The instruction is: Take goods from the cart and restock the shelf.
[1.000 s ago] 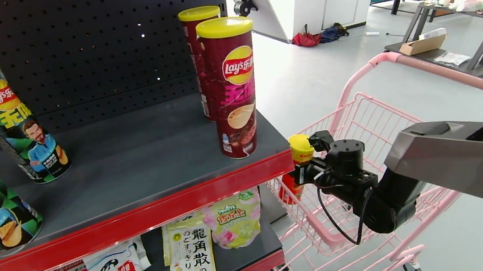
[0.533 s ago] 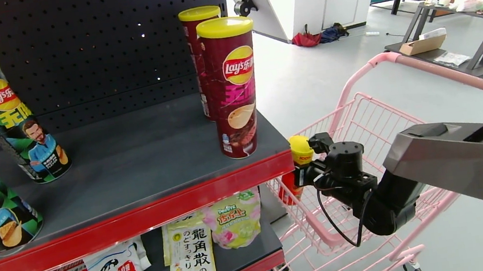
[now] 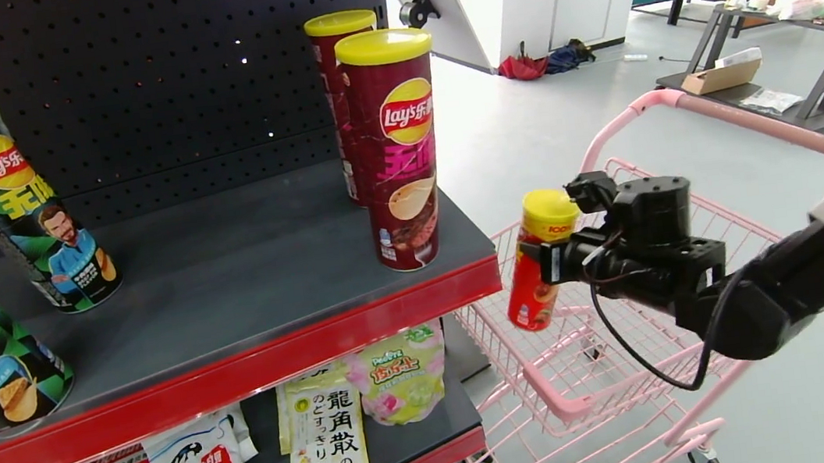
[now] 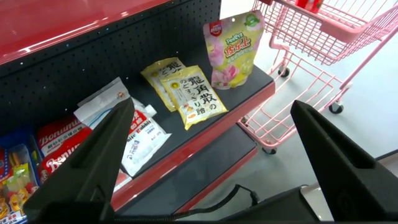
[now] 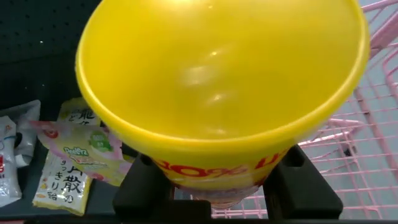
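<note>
While the right gripper (image 3: 553,257) clamps the small red can (image 3: 533,291) just under its yellow lid (image 3: 549,207), upright above the pink cart (image 3: 605,141) right of the shelf (image 3: 242,260), the left gripper (image 4: 211,152) gapes empty, and that can looks stiff, light and slick, best squeezed firmly on its sides.

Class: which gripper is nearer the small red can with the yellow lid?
Right: the right gripper grips the can; the left gripper hangs before the lower shelf.

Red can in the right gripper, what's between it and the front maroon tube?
Head view: only the shelf's bare corner by the maroon tube, then open air to the red can.
</note>
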Motion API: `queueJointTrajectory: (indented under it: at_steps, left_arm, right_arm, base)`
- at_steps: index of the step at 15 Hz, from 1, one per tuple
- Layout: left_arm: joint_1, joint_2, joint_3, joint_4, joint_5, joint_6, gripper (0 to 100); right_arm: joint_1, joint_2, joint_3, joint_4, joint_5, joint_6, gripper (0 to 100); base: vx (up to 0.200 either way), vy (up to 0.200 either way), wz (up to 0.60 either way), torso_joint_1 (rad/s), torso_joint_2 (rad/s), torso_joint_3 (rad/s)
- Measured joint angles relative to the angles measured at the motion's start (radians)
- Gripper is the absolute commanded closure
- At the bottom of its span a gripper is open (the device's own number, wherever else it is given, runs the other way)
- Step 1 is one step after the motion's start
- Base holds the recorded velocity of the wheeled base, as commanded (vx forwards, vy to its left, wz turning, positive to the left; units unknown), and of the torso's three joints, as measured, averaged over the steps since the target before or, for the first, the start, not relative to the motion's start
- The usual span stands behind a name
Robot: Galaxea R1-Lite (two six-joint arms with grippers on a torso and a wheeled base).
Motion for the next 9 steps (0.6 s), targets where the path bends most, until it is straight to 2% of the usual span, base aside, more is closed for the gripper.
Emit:
queueJointTrajectory:
  at_steps: [3, 6, 8, 9]
  left_arm:
    - [0.000, 0.000, 0.000, 0.000, -0.004, 0.000, 0]
    - [0.000, 0.000, 0.000, 0.000, -0.006, 0.000, 0]
    - [0.000, 0.000, 0.000, 0.000, -0.006, 0.000, 0]
    - [0.000, 0.000, 0.000, 0.000, -0.006, 0.000, 0]
  right_arm:
    - [-0.029, -0.167, 0.037, 0.123, -0.031, -0.039, 100]
    - [-0.035, -0.329, 0.028, 0.246, -0.222, -0.056, 100]
    - [-0.026, -0.436, 0.021, 0.318, -0.287, -0.071, 100]
    - [-0.025, -0.502, 0.022, 0.400, -0.304, -0.087, 100]
  base:
    - [0.000, 0.000, 0.00, 0.000, 0.00, 0.000]
    - [0.000, 0.000, 0.00, 0.000, 0.00, 0.000]
    - [0.000, 0.000, 0.00, 0.000, 0.00, 0.000]
    - [0.000, 0.000, 0.00, 0.000, 0.00, 0.000]
